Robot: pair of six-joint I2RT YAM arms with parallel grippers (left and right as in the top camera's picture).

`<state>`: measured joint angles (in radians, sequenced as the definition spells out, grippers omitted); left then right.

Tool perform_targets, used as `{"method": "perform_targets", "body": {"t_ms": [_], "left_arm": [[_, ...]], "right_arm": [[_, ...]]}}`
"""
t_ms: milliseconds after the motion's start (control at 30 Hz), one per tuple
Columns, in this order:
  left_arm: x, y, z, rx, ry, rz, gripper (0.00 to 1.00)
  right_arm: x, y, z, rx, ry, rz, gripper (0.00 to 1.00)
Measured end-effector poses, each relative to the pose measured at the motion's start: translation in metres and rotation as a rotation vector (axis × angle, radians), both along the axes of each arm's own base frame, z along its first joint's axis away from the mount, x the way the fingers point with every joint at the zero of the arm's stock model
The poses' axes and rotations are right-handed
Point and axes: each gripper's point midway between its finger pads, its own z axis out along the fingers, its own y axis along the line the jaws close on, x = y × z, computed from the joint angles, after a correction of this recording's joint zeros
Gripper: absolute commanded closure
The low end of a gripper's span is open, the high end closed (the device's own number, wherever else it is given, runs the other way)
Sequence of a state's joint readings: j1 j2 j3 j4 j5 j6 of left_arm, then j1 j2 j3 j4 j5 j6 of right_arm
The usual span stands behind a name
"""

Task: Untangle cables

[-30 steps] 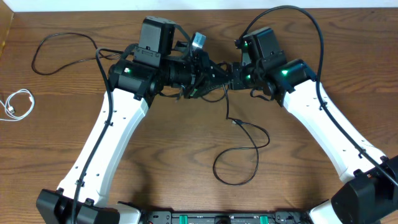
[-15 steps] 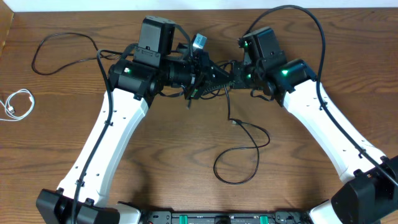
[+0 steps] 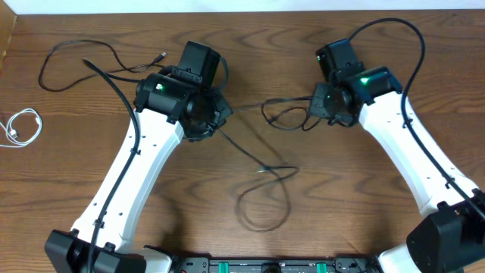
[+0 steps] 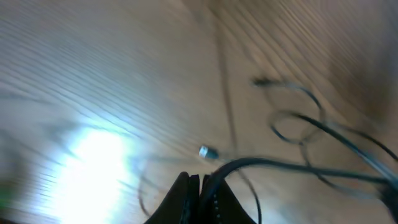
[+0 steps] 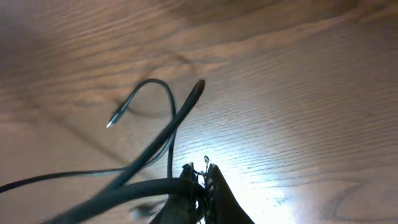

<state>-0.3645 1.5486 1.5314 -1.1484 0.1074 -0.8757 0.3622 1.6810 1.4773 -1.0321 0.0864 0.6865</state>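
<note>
My left gripper (image 3: 217,115) is shut on a black cable (image 3: 261,163) that trails down the table into a loop (image 3: 261,203). In the left wrist view the shut gripper (image 4: 200,182) has this cable (image 4: 280,165) leaving to the right, with a small plug end (image 4: 207,151) on the wood. My right gripper (image 3: 314,102) is shut on a black cable (image 3: 280,114) that runs in small loops toward the left gripper. In the right wrist view the gripper (image 5: 200,171) pinches the cable (image 5: 149,155). A second long black cable (image 3: 76,47) lies at the back left. The white cable (image 3: 21,127) is coiled at the left edge.
The wooden table (image 3: 364,212) fills the view. Thick black arm wires arch over the right arm (image 3: 413,45) and run along the left arm (image 3: 125,106). The table's back edge (image 3: 250,10) runs just behind both wrists.
The two grippers have pulled apart, left going left and right going right. The black cable now stretches between them, and the loop on the table has shifted left.
</note>
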Motion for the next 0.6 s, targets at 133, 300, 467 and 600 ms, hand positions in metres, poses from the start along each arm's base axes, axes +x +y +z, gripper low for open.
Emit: {"method": "perform_targets", "body": {"t_ms": [133, 300, 467, 600], "left_arm": [[0.004, 0.01, 0.0, 0.061, -0.025, 0.022, 0.85], [0.005, 0.014, -0.003, 0.086, -0.018, 0.022, 0.85], [0.005, 0.013, -0.016, 0.112, 0.023, -0.035, 0.93], [0.006, 0.012, -0.023, 0.123, 0.04, -0.05, 0.92]], "right_arm": [[0.001, -0.002, 0.0, 0.025, 0.007, -0.026, 0.98], [0.0, -0.001, 0.0, 0.044, 0.013, -0.042, 0.98], [0.001, -0.002, 0.0, 0.05, 0.015, -0.051, 0.98], [0.0, -0.003, -0.001, 0.047, 0.019, -0.054, 0.98]]}}
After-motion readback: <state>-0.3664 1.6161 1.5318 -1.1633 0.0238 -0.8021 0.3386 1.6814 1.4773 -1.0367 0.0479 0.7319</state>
